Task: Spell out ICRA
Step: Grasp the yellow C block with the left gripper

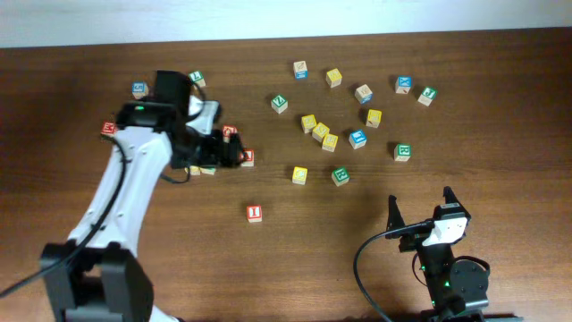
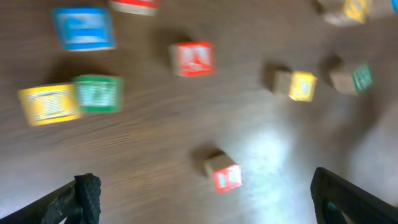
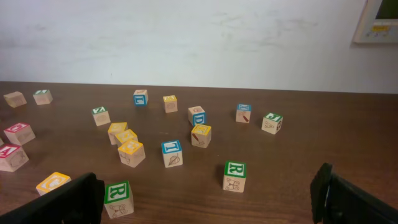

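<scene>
Overhead: left arm (image 1: 114, 192) is extending toward 12 o'clock, with its wrist bending toward 3 o'clock and left gripper (image 1: 231, 153) spread open. At 5 o'clock, right gripper (image 1: 420, 207) is sitting open. The red "I" cube (image 1: 254, 213) is lying at 5 o'clock of the left gripper.

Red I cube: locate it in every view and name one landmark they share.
Overhead: red I cube, alone, below centre-left.
Left wrist: blurred, bottom centre.
Right wrist: not in it.
Landmark: yellow cube beside green cube, in all three views.
</scene>
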